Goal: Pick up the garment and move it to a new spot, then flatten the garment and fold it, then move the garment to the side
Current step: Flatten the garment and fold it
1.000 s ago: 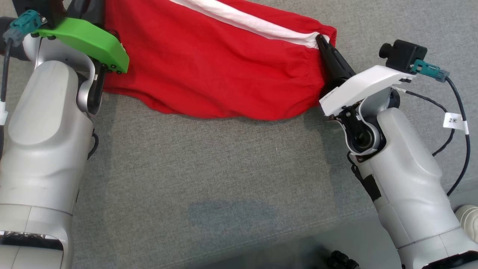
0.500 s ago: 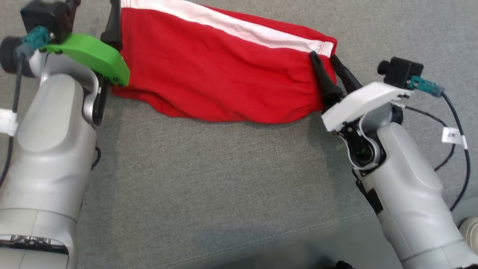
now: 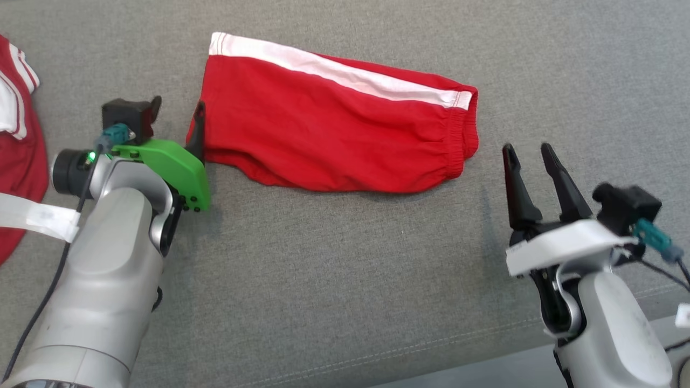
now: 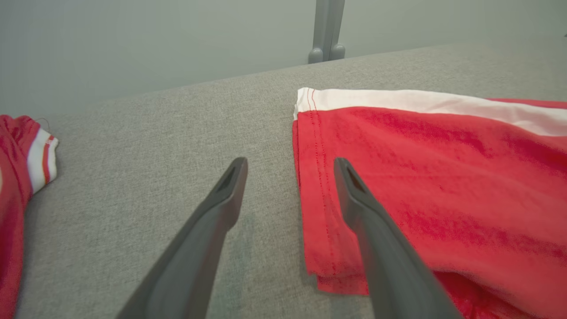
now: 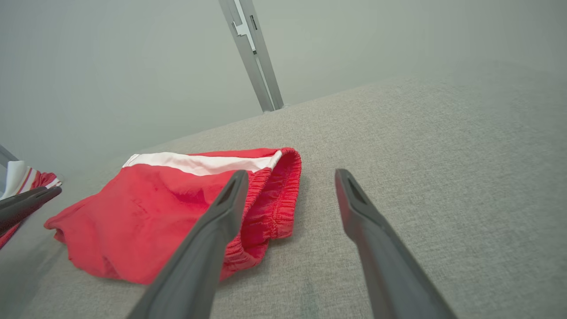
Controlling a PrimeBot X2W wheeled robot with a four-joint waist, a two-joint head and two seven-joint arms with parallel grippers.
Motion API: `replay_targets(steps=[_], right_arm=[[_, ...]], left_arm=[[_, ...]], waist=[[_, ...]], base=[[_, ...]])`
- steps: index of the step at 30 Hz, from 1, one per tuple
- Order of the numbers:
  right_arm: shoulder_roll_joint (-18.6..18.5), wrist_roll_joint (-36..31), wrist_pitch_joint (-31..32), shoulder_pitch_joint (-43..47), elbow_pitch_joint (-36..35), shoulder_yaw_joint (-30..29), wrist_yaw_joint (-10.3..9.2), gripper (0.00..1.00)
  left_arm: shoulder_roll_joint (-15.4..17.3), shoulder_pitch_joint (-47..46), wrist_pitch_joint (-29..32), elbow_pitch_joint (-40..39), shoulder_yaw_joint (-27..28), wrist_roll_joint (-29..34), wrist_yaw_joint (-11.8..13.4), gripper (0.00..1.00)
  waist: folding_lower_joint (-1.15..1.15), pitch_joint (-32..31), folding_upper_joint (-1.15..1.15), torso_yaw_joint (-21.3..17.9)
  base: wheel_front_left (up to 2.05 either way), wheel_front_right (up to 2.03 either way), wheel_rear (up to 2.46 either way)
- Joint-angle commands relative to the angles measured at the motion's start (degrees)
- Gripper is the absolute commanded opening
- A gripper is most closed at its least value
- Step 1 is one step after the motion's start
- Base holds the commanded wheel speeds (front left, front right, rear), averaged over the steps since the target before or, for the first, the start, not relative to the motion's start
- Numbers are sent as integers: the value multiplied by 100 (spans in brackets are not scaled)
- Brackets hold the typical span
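The red garment (image 3: 334, 129) — folded, with a white stripe along its far edge — lies flat on the grey fabric surface (image 3: 345, 280), toward the back. The left jaws are spread wide and empty just beside its hem end. The right jaws are equally wide and empty, a little off the waistband end. A second red garment (image 3: 16, 161) lies at the far left.

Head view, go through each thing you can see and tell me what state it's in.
red shorts: folded over, lying flat on the grey surface, held by neither gripper.
left gripper: open, at the shorts' hem end, gripping nothing.
right gripper: open, apart from the waistband end, empty.
second red and white garment: lying at the left edge, partly out of frame, untouched.
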Motion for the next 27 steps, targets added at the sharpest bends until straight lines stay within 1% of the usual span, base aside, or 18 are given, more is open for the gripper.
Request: replay_targets(steps=[1, 2, 3, 7, 10, 14, 17, 23, 24, 25, 26, 27], right_arm=[[42, -335, -176, 322, -274, -118, 0, 100], [47, -503, -241, 438, -402, -139, 0, 100], [47, -503, -241, 438, -402, -139, 0, 100], [87, -877, -437, 874, -838, -306, 0, 100], [92, -928, -493, 1105, -977, -301, 0, 100], [93, -905, -513, 1297, -953, -239, 0, 100], [92, -825, -529, 1372, -945, -254, 0, 100], [93, -853, -538, 1413, -893, -319, 0, 100], [93, -856, -538, 1418, -879, -311, -1, 100], [93, -853, -538, 1421, -868, -299, 0, 100], [94, -850, -533, 1427, -851, -275, 0, 100], [93, -854, -533, 1435, -838, -265, 0, 100]], left_arm=[[-42, 138, 135, 90, -29, -54, -13, 100], [-49, 172, 200, 135, -38, -77, -9, 100], [-49, 172, 200, 135, -38, -77, -9, 100], [-66, 274, 417, 276, -47, -127, 79, 100], [-60, 334, 551, 391, -26, -179, 162, 100], [-39, 372, 726, 536, 23, -284, 231, 100], [-76, 400, 852, 616, 58, -380, 210, 100], [-183, 543, 1215, 732, 83, -607, 49, 100], [-193, 573, 1258, 753, 84, -637, 41, 93], [-206, 602, 1282, 765, 83, -662, 33, 62], [-229, 635, 1299, 764, 84, -688, 12, 37], [-256, 666, 1347, 777, 75, -710, -8, 0]], waist=[[0, -179, 0, 23], [0, -210, 0, 14], [0, -210, 0, 14], [0, -314, 0, -39], [0, -340, 0, -94], [0, -323, 0, -191], [0, -289, 0, -253], [0, -294, 0, -296], [0, -309, 0, -299], [0, -324, 0, -300], [0, -345, 0, -300], [0, -362, 0, -298]], base=[[0, 0, 0], [0, 0, 0], [0, 0, 0], [0, 0, 0], [0, 0, 0], [0, 0, 0], [0, 0, 0], [0, 0, 0], [0, 0, 0], [0, 0, 0], [0, 0, 0], [0, 0, 0]])
